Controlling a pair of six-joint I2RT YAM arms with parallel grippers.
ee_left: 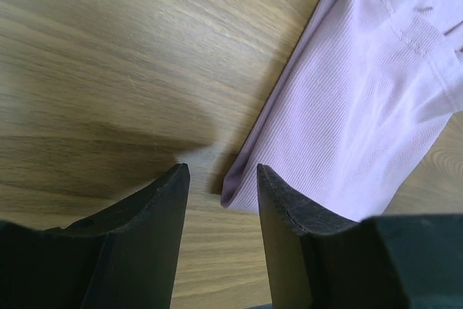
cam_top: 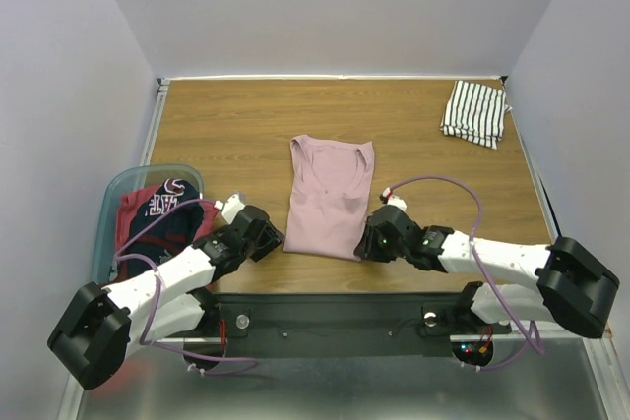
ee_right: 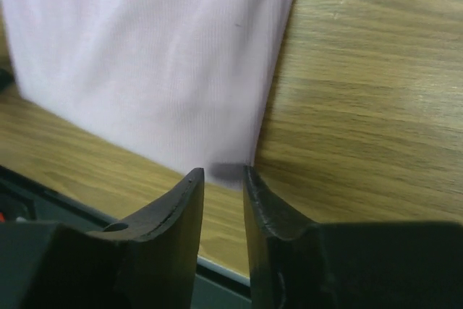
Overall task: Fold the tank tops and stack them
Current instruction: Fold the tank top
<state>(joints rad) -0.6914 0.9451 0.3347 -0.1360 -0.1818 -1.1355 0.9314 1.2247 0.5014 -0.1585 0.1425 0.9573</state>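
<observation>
The left pincer (ee_left: 221,171) stands well open over the bare table (cam_top: 226,125), holding nothing. The lower-left corner of the pink tank top (cam_top: 330,194) lies just ahead of its right-hand finger (ee_left: 289,229), touching or very nearly touching the tip, and the gap between the two fingers shows the tip of that corner and wood.

The right pincer (ee_right: 222,173) is open only a narrow slit. The top's lower-right corner sits just ahead of its fingertips, casting a small shadow there, and a bit of cloth shows in the slit between the fingers – with wood and the table's dark near edge.

In the overhead view the pink top lies flat at the middle of the table, folded into a tall narrow shape with its neckline toward the top of the frame. Both pincers sit at its bottom edge, one at each corner.

At the upper right a folded striped tank top (cam_top: 474,112) rests near the table's far corner, well apart. At the left edge a translucent blue tub (cam_top: 106,206) holds a dark red top (cam_top: 135,204) and a navy top (cam_top: 148,235) – crumpled together, just beside the left arm.
</observation>
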